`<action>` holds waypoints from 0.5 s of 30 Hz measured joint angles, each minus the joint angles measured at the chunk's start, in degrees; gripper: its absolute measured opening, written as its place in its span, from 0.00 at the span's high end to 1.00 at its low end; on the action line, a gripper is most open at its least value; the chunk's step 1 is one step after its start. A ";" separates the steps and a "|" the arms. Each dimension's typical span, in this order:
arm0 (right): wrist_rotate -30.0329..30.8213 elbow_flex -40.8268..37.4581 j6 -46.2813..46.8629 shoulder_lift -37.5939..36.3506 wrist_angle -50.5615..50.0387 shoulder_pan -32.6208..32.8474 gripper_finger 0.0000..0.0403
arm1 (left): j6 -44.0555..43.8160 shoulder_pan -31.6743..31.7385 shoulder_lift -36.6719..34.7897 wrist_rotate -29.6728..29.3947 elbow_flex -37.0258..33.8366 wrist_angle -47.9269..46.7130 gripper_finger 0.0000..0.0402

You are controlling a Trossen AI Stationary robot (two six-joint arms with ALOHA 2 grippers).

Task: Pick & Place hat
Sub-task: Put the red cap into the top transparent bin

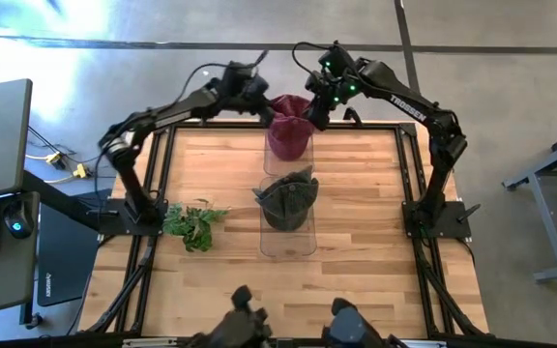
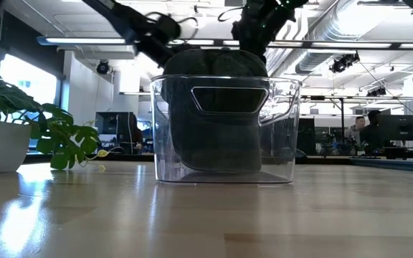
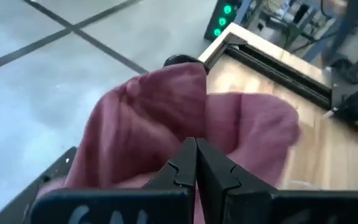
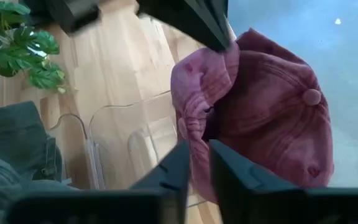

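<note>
- now a crumpled maroon hat [image 4: 260, 118], button on top, over far clear bin [image 1: 288, 155]
- left gripper [image 3: 196, 163] pinched shut on hat
- right gripper [image 4: 199, 163] slightly parted, hold unclear

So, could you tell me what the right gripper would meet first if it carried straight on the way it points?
Most likely the maroon hat: the right gripper points straight at its folded edge, just ahead of its fingertips. Depth is unclear; it may already touch the fabric.
</note>
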 joint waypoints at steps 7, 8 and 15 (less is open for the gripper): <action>-1.41 0.00 0.95 -0.63 -1.24 0.49 0.96 | 8.83 1.36 10.71 11.96 13.60 -19.40 1.00; -2.13 0.00 0.93 -0.69 -1.54 0.65 0.94 | 10.46 1.70 11.45 14.83 15.08 -21.55 1.00; -6.50 0.00 -3.02 -0.68 -2.29 2.99 0.79 | 14.66 3.55 13.17 25.33 17.26 -28.15 1.00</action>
